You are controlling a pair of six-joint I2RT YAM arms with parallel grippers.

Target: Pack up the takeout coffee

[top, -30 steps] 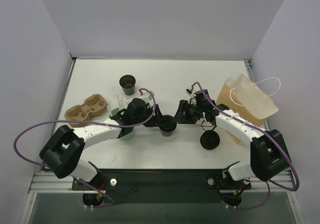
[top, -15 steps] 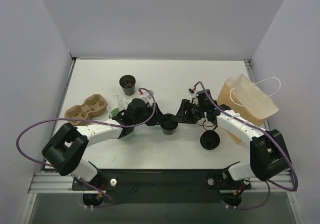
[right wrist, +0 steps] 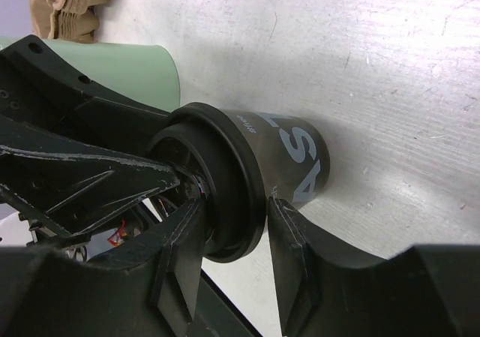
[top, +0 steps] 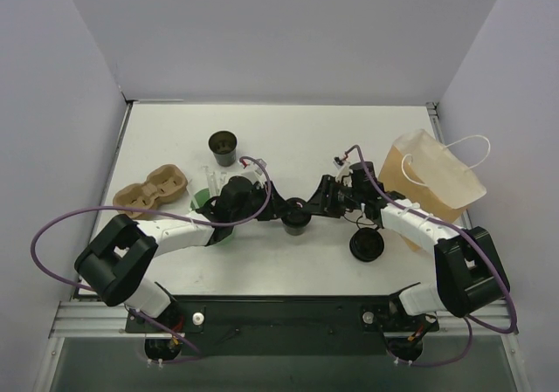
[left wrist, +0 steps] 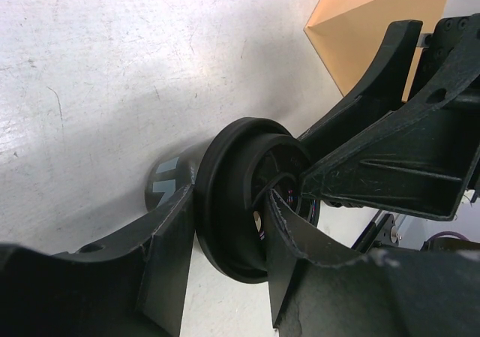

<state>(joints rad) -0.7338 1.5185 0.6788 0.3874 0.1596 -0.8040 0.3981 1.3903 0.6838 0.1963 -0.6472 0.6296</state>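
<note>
here, left jaws, right jaws both clamp takeout coffee (right wrist: 289,153) rim; white "sa" legible

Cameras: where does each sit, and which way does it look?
Top external: above and behind the arms, looking down at the table; both arms show.
Left wrist: on the left arm, facing the black cup and paper bag; left gripper shows.
Right wrist: on the right arm, facing the green cup; right gripper shows.
Both wrist views share the black cup.
</note>
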